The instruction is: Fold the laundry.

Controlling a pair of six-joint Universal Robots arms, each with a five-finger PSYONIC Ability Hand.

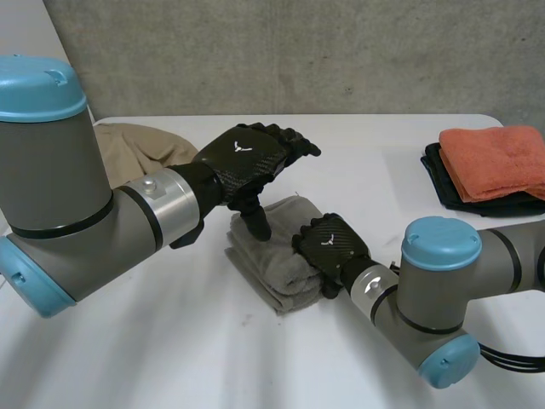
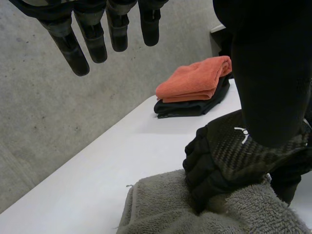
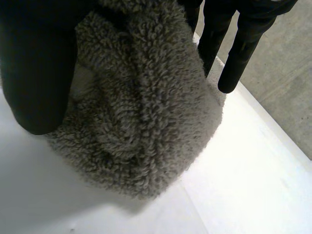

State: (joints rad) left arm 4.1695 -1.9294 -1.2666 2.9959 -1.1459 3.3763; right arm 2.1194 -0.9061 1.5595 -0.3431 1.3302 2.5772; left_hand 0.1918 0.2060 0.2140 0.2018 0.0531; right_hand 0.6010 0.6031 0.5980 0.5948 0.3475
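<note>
A folded grey towel [image 1: 268,260] [image 2: 165,209] [image 3: 141,126] lies in the middle of the white table [image 1: 153,349]. My right hand [image 1: 328,243] [image 2: 229,151] rests on the towel's right end. Its thumb [image 3: 34,73] is on one side of the bunched pile and its fairly straight fingers [image 3: 234,53] are on the other, past the towel's edge. My left hand [image 1: 243,162] hovers above the towel's far end with its fingers [image 2: 92,39] straight and spread, holding nothing. Its thumb points down toward the towel.
An orange folded towel [image 1: 494,158] [image 2: 195,80] sits on a black folded cloth [image 1: 451,192] [image 2: 190,107] at the table's back right. A tan cloth [image 1: 136,145] lies crumpled at the back left, behind my left arm. A concrete wall stands behind the table.
</note>
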